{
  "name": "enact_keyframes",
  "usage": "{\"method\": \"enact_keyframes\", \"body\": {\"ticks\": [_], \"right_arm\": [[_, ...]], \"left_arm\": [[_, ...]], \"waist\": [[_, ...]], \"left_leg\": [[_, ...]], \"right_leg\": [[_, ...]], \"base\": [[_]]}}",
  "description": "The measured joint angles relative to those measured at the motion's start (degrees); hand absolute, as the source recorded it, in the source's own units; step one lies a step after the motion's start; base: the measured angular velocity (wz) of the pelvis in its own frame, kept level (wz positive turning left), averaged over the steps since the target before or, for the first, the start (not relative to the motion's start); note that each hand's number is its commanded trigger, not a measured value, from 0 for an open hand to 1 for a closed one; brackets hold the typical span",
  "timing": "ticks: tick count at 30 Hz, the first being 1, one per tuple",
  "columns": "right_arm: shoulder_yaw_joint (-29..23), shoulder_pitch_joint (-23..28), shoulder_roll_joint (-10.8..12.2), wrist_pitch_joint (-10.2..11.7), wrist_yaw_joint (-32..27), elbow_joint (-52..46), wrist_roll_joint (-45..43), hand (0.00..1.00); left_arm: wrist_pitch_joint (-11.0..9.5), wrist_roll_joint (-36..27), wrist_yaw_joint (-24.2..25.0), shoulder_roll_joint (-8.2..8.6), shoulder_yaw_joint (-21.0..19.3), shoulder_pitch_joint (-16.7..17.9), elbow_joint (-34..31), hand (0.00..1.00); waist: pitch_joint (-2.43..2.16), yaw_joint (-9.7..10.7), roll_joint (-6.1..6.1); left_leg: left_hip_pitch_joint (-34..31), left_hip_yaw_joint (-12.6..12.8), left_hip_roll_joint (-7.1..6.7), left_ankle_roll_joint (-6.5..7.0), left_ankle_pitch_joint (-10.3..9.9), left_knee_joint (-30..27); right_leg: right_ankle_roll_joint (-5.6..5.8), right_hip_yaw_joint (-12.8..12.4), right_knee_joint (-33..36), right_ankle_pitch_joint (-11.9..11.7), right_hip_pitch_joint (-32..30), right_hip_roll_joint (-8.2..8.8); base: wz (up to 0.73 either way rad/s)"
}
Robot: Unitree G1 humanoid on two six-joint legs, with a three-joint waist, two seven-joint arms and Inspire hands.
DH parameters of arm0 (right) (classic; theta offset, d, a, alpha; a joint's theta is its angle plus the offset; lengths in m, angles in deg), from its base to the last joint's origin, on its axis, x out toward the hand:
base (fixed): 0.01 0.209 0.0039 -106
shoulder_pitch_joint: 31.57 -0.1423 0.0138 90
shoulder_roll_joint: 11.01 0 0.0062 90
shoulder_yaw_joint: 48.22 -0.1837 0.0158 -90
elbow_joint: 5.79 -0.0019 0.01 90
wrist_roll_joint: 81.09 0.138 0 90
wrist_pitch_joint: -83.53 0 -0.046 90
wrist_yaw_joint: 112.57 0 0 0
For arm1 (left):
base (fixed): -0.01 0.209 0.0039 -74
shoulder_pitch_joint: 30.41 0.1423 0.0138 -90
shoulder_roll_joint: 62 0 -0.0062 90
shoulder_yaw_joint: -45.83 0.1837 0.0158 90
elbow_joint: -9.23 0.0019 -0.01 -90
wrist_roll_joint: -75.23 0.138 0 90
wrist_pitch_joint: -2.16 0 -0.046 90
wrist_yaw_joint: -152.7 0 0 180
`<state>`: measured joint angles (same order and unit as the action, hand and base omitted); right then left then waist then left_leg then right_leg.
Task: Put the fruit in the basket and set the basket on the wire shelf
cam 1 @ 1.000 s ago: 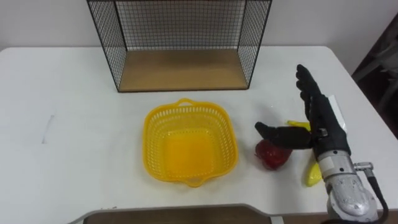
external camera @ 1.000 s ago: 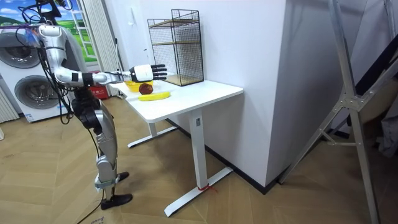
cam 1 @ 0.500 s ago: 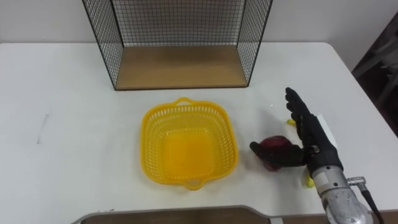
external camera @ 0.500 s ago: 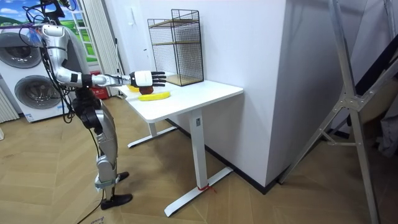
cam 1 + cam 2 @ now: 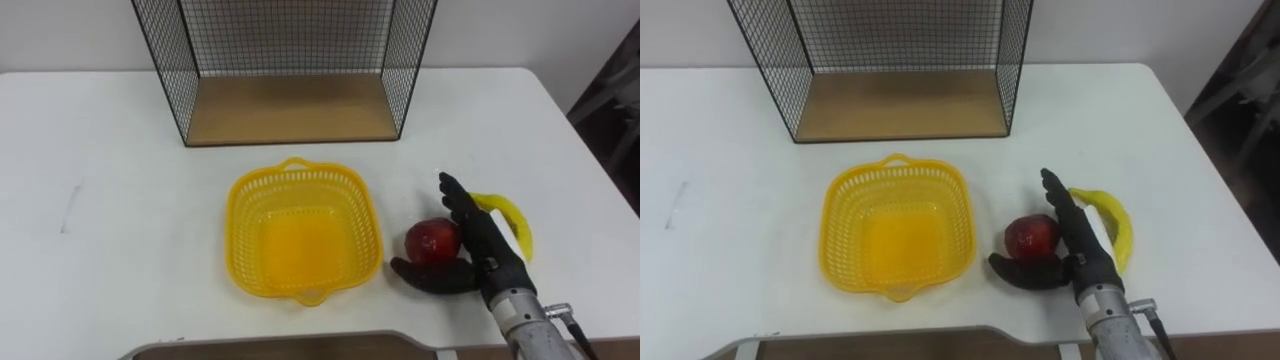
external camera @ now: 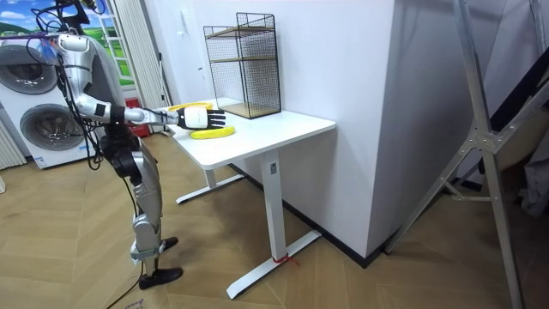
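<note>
A yellow plastic basket (image 5: 303,168) stands with nothing in it on the white table (image 5: 120,200), in front of the black wire shelf (image 5: 290,60) with its wooden floor. To the right of the basket lies a red apple (image 5: 432,240), and a yellow banana (image 5: 512,220) curves just beyond it. My right hand (image 5: 482,255) rests at the apple's right side, fingers straight along it and thumb stretched under its near side, open. In the room view the robot stands at the table's end with this hand (image 6: 196,115) reaching over the banana (image 6: 214,132).
The wire shelf (image 6: 244,64) sits at the table's far edge against the wall. The table's right edge runs close past the banana. A grey ledge (image 5: 290,348) lines the near edge. Washing machines (image 6: 39,120) stand behind the robot.
My right hand has dropped lower and drawn back toward the near edge, coming beside the apple with the thumb under it. The banana, earlier partly covered by the hand, now shows.
</note>
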<state>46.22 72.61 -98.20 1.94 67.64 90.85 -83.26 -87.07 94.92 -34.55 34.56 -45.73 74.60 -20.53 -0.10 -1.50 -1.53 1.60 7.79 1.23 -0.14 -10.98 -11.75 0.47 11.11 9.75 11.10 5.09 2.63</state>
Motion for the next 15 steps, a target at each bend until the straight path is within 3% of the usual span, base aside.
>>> {"method": "enact_keyframes", "body": {"ticks": [7, 9, 10, 11, 15], "right_arm": [[0.0, -0.2, 0.1, 2.4, 0.0, 2.5, -2.7, 0.0], [0.0, -0.3, 0.1, 3.3, -0.1, 3.7, -2.7, 0.08], [0.0, -0.3, 0.1, 3.6, -0.2, 3.9, -2.7, 0.69], [0.0, -0.3, 0.2, 3.8, -0.3, 4.1, -2.7, 1.0], [-0.4, -0.9, 0.7, 4.6, -1.5, 6.4, -4.1, 1.0]], "left_arm": [[-0.5, 0.0, 0.0, -0.01, 0.0, -0.2, -1.4, 0.0], [-0.8, 0.0, 0.0, -0.01, 0.0, 0.0, -1.4, 0.0], [-0.9, 0.0, 0.0, -0.01, 0.0, 0.0, -1.4, 0.0], [-0.9, 0.0, -0.1, -0.01, 0.0, 0.0, -1.4, 0.0], [-0.9, 0.1, 0.0, -0.01, 0.0, 0.0, -1.4, 0.0]], "waist": [[-0.01, 0.0, 0.01], [-0.02, 0.0, -0.01], [-0.02, 0.0, 0.0], [-0.02, 0.0, 0.0], [-0.04, 0.0, 0.02]], "left_leg": [[0.1, -0.1, 0.01, 0.1, -0.2, -0.2], [0.1, -0.1, 0.01, 0.1, -0.2, -0.2], [0.2, -0.1, 0.01, 0.1, -0.2, -0.2], [0.3, -0.1, 0.01, 0.11, -0.2, -0.2], [1.0, -0.1, 0.04, 0.09, -0.4, -0.3]], "right_leg": [[0.01, 0.0, -0.1, 0.0, 0.0, 0.01], [0.04, 0.0, -0.1, 0.0, 0.2, 0.01], [0.04, 0.0, -0.1, -0.1, 0.4, 0.0], [0.03, 0.0, -0.1, -0.1, 0.5, 0.01], [0.06, 0.0, -0.2, 0.0, 0.9, 0.0]], "base": [[0.0], [0.0], [0.0], [0.0], [0.0]]}}
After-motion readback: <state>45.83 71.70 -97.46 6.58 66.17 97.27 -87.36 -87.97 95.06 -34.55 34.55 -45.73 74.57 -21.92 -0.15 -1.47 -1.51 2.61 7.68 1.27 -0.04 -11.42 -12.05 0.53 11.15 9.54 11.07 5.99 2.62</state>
